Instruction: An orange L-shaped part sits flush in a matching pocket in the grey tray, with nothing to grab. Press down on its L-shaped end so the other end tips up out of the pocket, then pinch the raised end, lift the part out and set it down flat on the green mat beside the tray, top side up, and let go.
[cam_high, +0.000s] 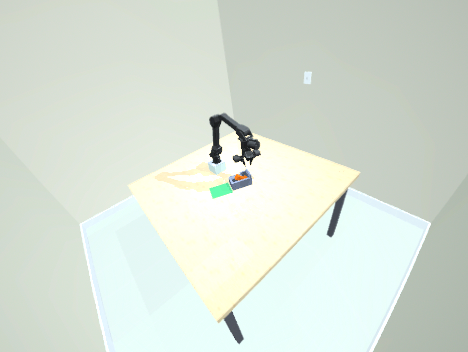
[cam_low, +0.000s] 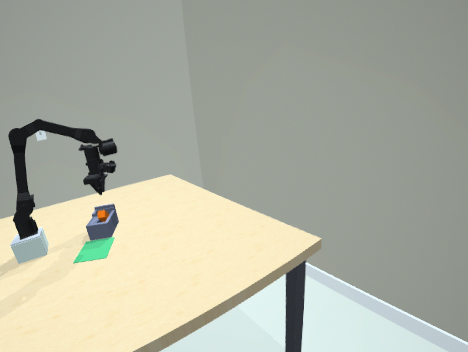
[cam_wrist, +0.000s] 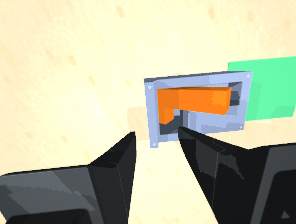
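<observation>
Centre frame, wrist view: grey tray (cam_wrist: 152, 107) on the wooden table (cam_wrist: 65, 65), green mat (cam_wrist: 270, 87) at right edge. Orange L-shaped part (cam_wrist: 195, 100) tilted in its pocket, long axis left to right, directly above-ahead of gripper (cam_wrist: 156, 137), jaws partly open, gripping nothing, hovering clear above.

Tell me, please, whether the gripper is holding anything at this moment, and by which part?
Nothing is held: the gripper hangs above the grey tray, fingers apart, orange part in its pocket.
</observation>
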